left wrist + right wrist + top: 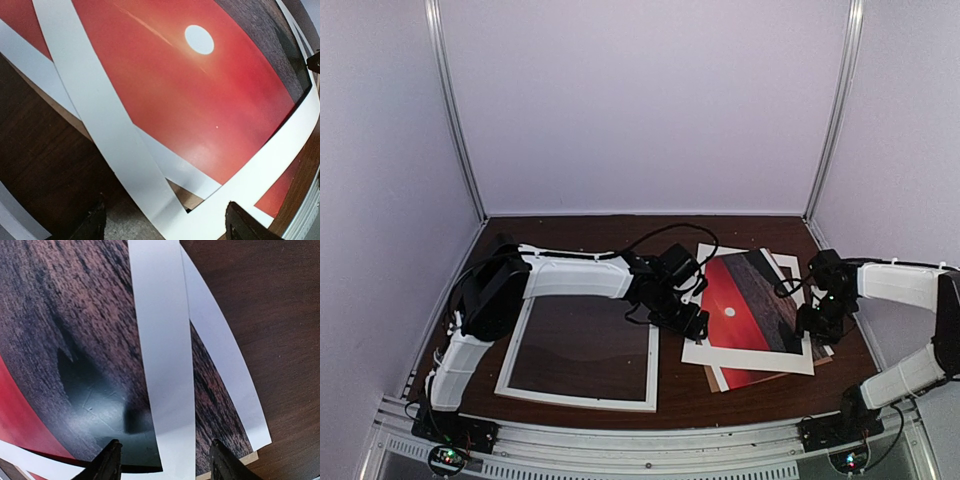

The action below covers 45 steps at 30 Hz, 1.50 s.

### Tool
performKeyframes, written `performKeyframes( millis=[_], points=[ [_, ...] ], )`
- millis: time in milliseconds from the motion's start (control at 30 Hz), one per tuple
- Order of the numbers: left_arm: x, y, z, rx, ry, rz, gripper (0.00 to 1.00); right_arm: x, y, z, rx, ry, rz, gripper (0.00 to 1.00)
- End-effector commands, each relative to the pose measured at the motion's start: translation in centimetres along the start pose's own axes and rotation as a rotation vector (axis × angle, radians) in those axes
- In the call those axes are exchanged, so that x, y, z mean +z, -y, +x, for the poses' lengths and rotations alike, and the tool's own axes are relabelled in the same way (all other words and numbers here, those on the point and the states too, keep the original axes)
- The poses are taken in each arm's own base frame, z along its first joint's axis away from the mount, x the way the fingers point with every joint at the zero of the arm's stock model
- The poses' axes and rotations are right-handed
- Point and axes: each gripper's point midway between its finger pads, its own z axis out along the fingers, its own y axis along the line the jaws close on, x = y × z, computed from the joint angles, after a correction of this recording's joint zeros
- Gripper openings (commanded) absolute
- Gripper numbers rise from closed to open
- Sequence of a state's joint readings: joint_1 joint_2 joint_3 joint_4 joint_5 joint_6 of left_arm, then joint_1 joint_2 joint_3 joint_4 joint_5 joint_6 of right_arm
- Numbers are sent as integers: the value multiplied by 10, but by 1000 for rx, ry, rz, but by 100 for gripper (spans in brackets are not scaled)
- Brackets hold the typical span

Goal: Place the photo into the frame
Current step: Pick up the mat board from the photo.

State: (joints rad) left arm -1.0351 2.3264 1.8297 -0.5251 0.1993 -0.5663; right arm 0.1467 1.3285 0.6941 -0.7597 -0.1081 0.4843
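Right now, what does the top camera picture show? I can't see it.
A red sunset photo lies in a messy pile with a white paper mat on the right of a dark wooden table. The left gripper and right gripper reach to its two sides. The white frame lies apart on the left.

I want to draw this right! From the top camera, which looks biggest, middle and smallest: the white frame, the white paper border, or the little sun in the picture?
1. frame: biggest, though only a bit ahead
2. paper border: close behind
3. sun: by far the smallest, just a dot
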Motion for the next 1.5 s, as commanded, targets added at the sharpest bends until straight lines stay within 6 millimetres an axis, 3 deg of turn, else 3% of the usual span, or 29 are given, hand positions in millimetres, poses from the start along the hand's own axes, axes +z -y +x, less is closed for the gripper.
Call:
performKeyframes(
  millis=[0,333,700,1200,1467],
  points=[
    [12,-12,7,-3,-27,-50,83,11,5,-7,47,10,-1,60],
    [24,-2,14,-16,-52,20,75,30,2,-3,69,-37,-62,54],
    [24,16,5,-61,-27,139,71,24,-10,-1,64,-35,-138,42],
    [14,20,-15,-105,46,247,68,25,-14,-4,53,-44,-146,33],
    [10,17,-15,-93,52,230,68,27,-11,-5,41,-50,-124,17]
  ],
)
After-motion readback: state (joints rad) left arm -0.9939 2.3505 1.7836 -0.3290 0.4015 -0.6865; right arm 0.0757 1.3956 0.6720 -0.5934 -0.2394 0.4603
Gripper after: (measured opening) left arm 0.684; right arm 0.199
